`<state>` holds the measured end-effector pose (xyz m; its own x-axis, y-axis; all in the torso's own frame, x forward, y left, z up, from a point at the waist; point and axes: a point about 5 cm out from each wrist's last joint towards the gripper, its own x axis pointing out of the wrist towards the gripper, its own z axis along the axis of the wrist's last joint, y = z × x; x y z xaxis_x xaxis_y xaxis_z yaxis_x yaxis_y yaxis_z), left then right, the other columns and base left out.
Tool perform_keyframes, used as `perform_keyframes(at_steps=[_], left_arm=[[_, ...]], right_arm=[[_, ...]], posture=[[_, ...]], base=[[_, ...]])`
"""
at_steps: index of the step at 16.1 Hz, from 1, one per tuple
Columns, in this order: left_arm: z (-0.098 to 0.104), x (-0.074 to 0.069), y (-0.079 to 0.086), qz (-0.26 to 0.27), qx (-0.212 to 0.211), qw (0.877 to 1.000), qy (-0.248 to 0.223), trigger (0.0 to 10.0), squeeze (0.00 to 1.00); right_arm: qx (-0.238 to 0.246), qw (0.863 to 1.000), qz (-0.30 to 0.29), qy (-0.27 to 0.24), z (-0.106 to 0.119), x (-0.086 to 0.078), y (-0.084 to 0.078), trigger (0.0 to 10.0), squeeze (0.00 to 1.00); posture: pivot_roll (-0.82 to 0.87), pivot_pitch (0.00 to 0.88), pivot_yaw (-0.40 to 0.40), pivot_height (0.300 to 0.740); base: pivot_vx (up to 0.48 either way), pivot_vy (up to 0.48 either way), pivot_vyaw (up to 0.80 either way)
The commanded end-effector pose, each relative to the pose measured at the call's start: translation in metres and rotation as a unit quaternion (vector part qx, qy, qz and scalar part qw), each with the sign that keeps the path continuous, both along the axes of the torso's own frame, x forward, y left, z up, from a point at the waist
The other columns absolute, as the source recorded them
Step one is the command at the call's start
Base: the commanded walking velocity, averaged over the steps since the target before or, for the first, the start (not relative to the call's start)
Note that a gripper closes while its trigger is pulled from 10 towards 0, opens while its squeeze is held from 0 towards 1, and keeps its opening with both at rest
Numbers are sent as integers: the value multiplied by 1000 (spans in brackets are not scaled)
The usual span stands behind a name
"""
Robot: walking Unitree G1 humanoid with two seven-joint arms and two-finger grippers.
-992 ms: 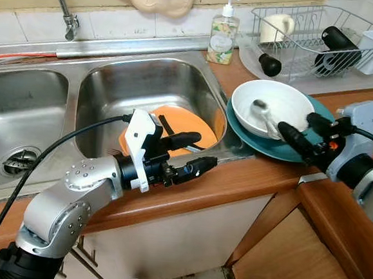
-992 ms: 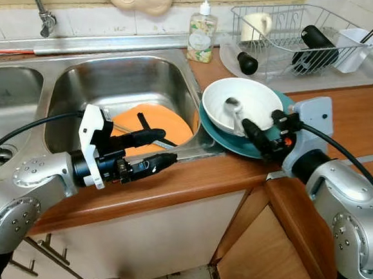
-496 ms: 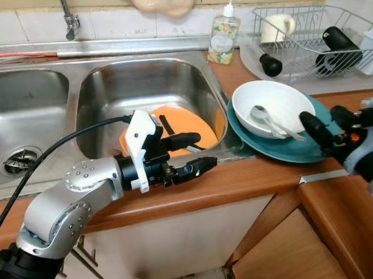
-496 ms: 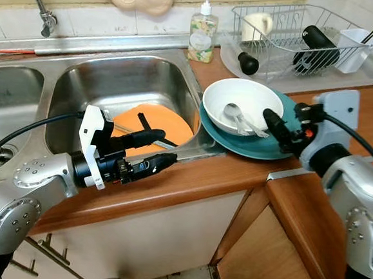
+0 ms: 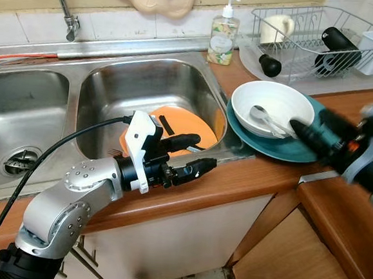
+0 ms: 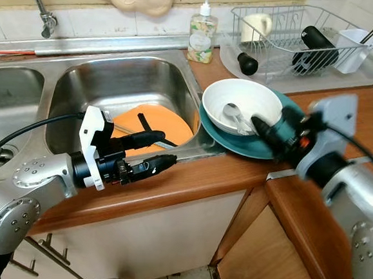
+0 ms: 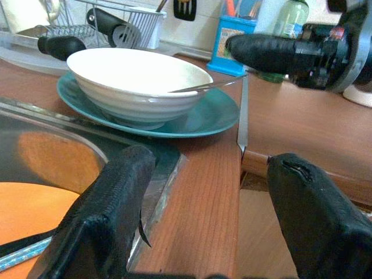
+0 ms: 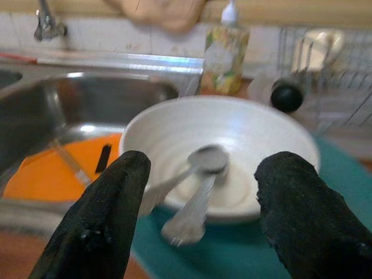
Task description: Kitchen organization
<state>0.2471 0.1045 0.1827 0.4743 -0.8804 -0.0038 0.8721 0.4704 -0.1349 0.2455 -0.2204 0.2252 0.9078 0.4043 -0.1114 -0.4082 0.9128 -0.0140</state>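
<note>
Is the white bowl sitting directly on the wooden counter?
No, the white bowl rests on a teal plate, which lies on the wooden counter beside the sink.

Counter: wooden worktop (image 5: 248,173), centre to right of frame.
Sink: steel double basin (image 5: 138,90) set into it, left.
Lying on it: teal plate (image 5: 283,147) centre right; soap bottle (image 5: 223,36) upper centre; dish rack (image 5: 310,39) upper right.
</note>
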Motion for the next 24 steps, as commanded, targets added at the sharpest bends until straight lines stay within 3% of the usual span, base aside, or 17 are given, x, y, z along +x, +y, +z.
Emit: perform_keyframes(at_steps=[1,2,3,4,7,15,24], left_arm=[[4,-3,0,-5,1,1000,-6,10000,0],[4,-3,0,-5,2,1000,-6,10000,0],[3,-3,0,-6,2,1000,-5,10000,0],[3,-4,-1,-8,3,1000,-5,10000,0],[3,-3,0,-6,3,1000,-6,10000,0],[5,-1,1,-1,4,1000,-9,10000,0],[6,-2,-1,-4,5,1000,-11,10000,0]], right_arm=[[-11,1000,-7,13,-3,0,0,5725,0],[-13,1000,-13,17,-6,0,0,4157,0],[-11,1000,-17,22,-8,1,0,3843,0],[-3,999,-15,30,-12,2,2,2784,0],[6,999,-21,44,-22,5,3,1882,0],[12,999,-27,43,-23,13,5,1490,0],[1,999,-43,13,-10,12,-7,2588,0]], posture=[[-114,0,49,740],[-114,0,49,740],[-112,0,48,740],[-107,0,46,740],[-106,0,43,740],[-93,0,39,740],[-94,0,38,740]], base=[[0,0,0],[0,0,0],[0,0,0],[0,0,0],[0,0,0],[0,0,0],[0,0,0]])
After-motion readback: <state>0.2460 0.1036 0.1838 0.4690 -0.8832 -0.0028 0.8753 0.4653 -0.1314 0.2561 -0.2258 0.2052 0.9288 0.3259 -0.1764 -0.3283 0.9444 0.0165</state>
